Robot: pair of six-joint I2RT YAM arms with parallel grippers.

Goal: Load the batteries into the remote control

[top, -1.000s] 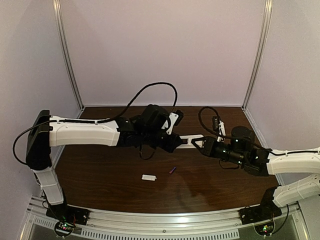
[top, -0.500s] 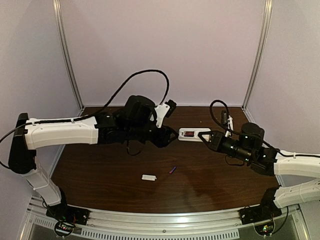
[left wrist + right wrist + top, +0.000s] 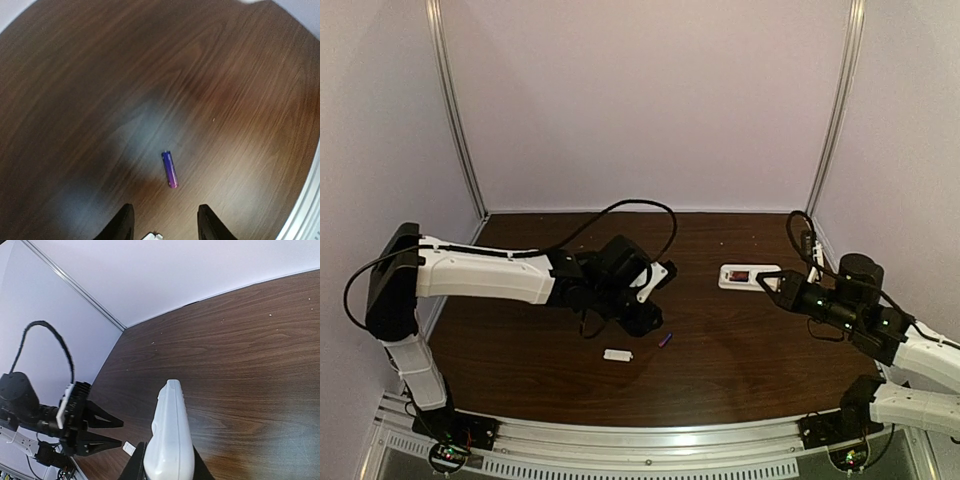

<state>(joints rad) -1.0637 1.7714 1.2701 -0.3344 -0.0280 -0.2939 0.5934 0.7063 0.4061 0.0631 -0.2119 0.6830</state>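
One battery on the table in the top view, left gripper just beside it, white cover piece near. Right gripper holds the remote control, right of centre.
Left wrist: jaws apart, battery just ahead.
Right wrist: jaws clamped on remote control.

so one battery is lying on the table near the middle, the cover piece just left of it, apart. The left gripper is being held just behind both. Well off right, the remote control is being held by the right gripper, sticking out leftward
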